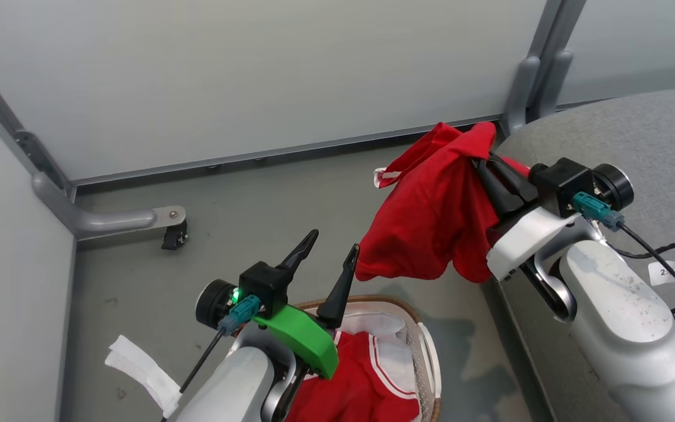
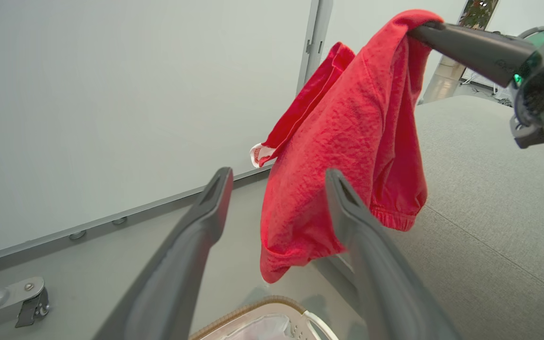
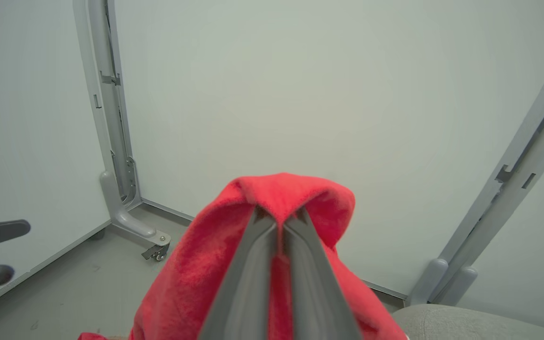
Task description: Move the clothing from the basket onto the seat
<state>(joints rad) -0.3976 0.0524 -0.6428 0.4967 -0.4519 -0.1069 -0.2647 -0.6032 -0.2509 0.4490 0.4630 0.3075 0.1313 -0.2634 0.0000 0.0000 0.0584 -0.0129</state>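
Currently one soft red fabric garment (image 1: 431,205) hangs above the oval white plastic basket (image 1: 428,363), pinched by the right gripper (image 3: 279,219). At least one white-trimmed red garment (image 1: 361,381) lies inside, and the left gripper (image 1: 334,241) is spread over it.

The dark two-fingered left gripper (image 1: 334,241), on its pale arm, points forward with fingers spread wide. The right gripper (image 3: 279,221) pinches its fingers together on soft red clothing (image 1: 431,217).

A red garment (image 1: 431,217) hangs crumpled from the closed right hand (image 1: 481,157), pinched at its top fold, just beside the grey seat (image 1: 636,129). Beneath the spread left hand (image 1: 334,241), the basket (image 1: 425,351) holds more red clothing (image 1: 361,387) with white trim.
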